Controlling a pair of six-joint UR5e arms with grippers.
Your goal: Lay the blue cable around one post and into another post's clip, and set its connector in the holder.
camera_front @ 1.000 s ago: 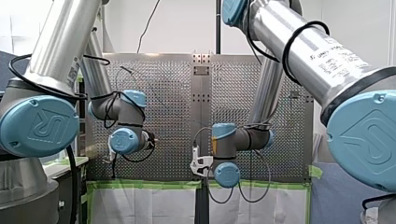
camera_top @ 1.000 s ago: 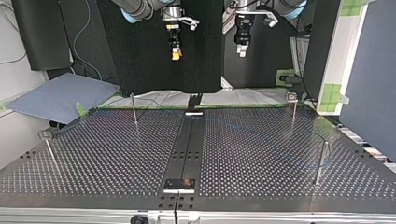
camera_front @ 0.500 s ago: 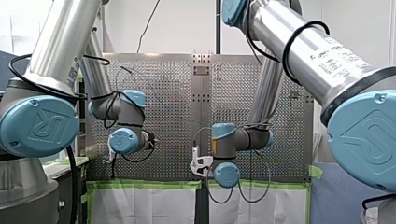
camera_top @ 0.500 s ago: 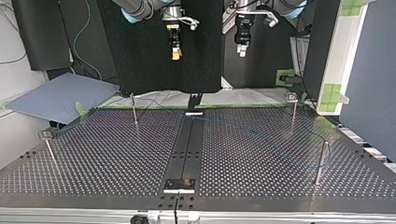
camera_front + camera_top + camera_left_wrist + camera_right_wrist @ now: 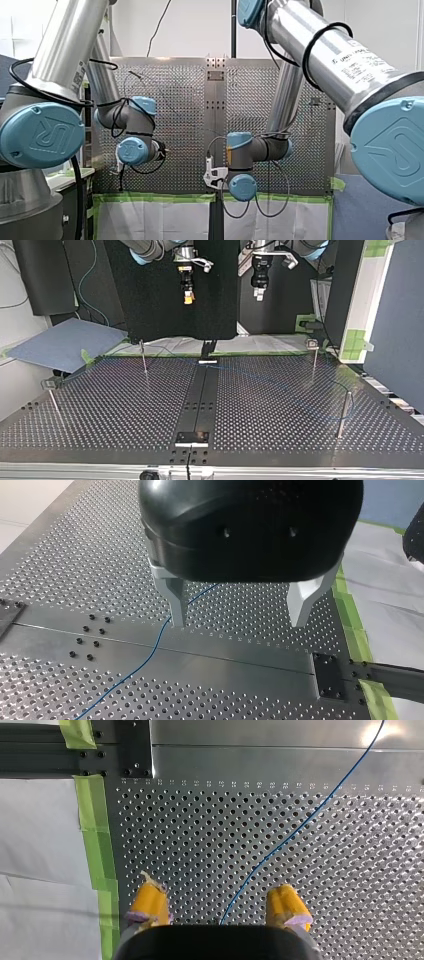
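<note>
The thin blue cable lies loose on the perforated table, running from the table's left half across the centre strip toward a post at the top view's right. My left gripper and my right gripper, the one with yellow pads, hang high above the table's far edge. In the left wrist view my left gripper is open and empty, with the cable passing under one finger. In the right wrist view my right gripper is open, with the cable on the table below, between its pads. I cannot make out the connector.
Other thin posts stand at the table's corners. A dark strip runs down the table's middle with small brackets at its ends. Green tape edges the table. A blue mat lies beyond it.
</note>
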